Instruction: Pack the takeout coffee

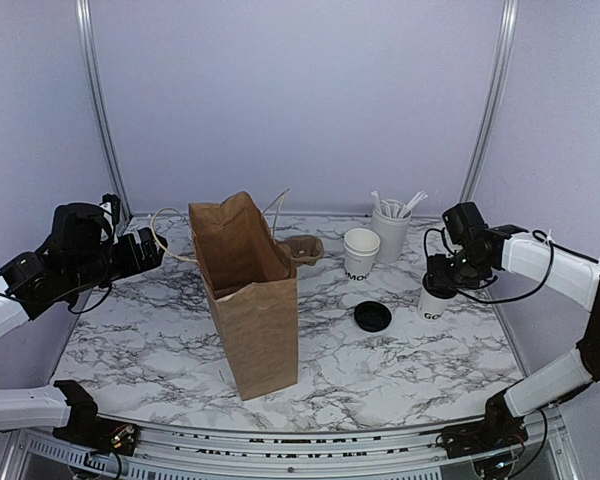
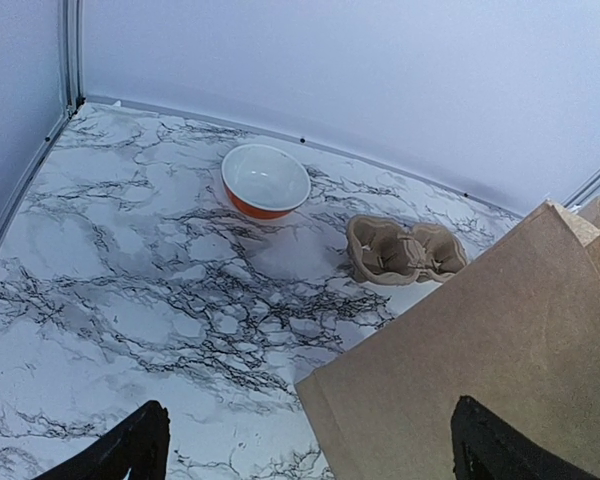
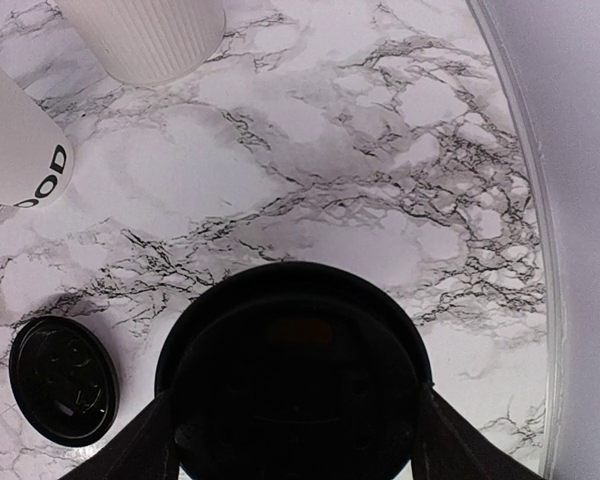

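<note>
Left arm: you are holding it raised, left gripper (image 1: 152,249) gaping wide.
Right arm: you are bending it inward, right gripper (image 1: 444,282) clasping the lidded cup (image 1: 430,305).

Lidded cup (image 1: 432,302): white paper, black lid on, dark lettering near base, upright, right gripper (image 1: 443,281) clamped around its top. Open cup (image 1: 361,253): same white lettered kind, upright, behind and left. Loose black lid (image 1: 373,317) lies flat between them.

**Around the bag (image 1: 248,300)**

The carrier (image 1: 302,249) sits behind it, with a bowl (image 2: 265,181) apparently to the carrier's left. To the carrier's right stands the open cup (image 1: 361,253), with the stirrer cup (image 1: 390,232) behind. The lid (image 1: 372,317) lies before them, and the lidded cup (image 1: 432,303) is farthest right.
</note>
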Robot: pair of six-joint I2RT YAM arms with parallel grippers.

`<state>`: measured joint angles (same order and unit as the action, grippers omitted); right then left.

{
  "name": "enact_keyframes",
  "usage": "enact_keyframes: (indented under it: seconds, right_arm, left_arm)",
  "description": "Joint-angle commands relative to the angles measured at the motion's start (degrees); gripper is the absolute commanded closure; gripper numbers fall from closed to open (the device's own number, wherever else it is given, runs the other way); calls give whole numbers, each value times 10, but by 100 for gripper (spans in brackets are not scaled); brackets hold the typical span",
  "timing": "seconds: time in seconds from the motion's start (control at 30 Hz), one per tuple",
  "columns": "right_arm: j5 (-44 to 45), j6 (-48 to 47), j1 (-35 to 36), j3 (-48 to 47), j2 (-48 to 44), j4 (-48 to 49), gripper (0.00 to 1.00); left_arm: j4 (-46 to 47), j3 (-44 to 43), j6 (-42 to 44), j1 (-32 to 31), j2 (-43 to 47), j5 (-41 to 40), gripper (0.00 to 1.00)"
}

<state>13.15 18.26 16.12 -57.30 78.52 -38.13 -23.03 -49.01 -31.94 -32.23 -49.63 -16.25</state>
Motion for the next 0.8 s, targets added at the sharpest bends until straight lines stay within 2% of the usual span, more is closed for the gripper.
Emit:
enact_keyframes:
  seconds: [0.0,0.77]
  right_arm:
    - [2,-3,-6,-16,6,3,29]
    - [-2,-11,-3,-55,-25,-27,34]
  left_arm:
    - [-12,-15,-2,5,0,6,1]
    - [-30,0,-26,19,-7,-17,1]
